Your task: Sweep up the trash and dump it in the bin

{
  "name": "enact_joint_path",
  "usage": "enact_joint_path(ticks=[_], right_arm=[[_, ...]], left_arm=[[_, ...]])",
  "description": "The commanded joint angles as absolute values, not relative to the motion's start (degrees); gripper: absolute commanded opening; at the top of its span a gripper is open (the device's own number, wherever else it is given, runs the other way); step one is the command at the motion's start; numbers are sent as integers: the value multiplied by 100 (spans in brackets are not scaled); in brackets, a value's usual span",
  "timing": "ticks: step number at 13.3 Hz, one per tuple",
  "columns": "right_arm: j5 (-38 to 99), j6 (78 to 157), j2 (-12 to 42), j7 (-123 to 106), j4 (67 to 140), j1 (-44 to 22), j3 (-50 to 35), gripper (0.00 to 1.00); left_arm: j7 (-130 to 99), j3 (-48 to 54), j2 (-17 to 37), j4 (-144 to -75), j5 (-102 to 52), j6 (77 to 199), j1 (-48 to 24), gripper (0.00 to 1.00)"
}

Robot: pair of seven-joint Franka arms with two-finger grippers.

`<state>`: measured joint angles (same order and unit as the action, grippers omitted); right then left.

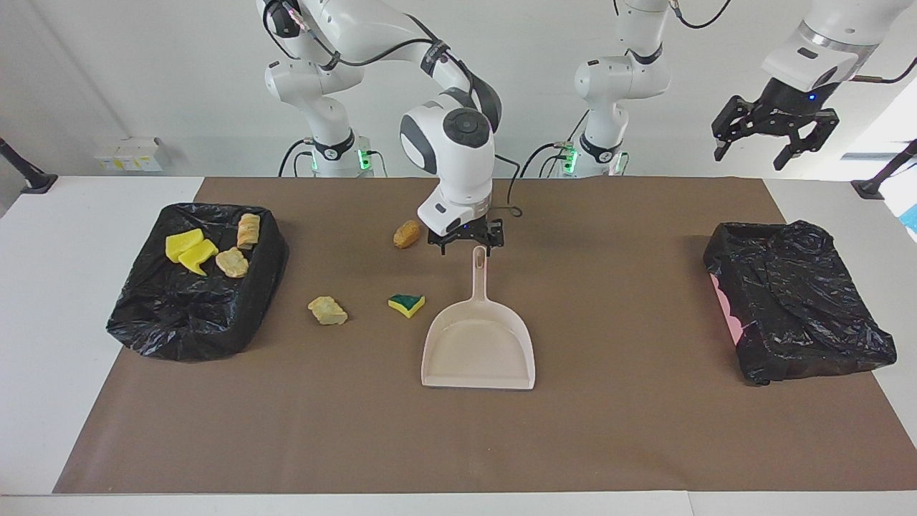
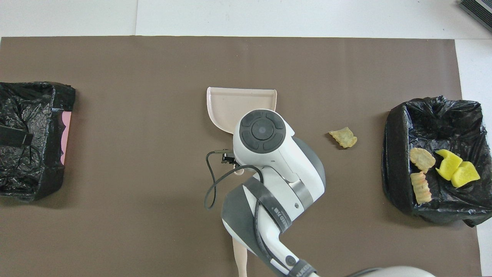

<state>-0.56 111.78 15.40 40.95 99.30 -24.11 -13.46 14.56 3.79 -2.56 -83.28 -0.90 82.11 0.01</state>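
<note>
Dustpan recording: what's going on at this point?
The right pincer hangs open just above the handle of the dustpan, which lies empty on the mat. Four scraps sit in the bin at the right arm's end. Three remain on the mat: a brown lump, a tan chunk and a green-and-yellow sponge piece. The left pincer waits open, raised high.

Matt brown paper-like mat, crinkled glossy black plastic bin liners – smooth pale plastic dustpan
</note>
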Motion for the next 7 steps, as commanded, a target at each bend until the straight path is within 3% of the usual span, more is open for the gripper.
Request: enact_joint_path(ticks=[1, 7], right_arm=[[141, 11259, 705, 4350, 11001, -2635, -1371, 100], [1210, 11540, -341, 4395, 12566, -3251, -1371, 100]], left_arm=[[1538, 351, -457, -8587, -70, 8253, -306, 100], [618, 343, -326, -9367, -70, 9269, -1396, 100]])
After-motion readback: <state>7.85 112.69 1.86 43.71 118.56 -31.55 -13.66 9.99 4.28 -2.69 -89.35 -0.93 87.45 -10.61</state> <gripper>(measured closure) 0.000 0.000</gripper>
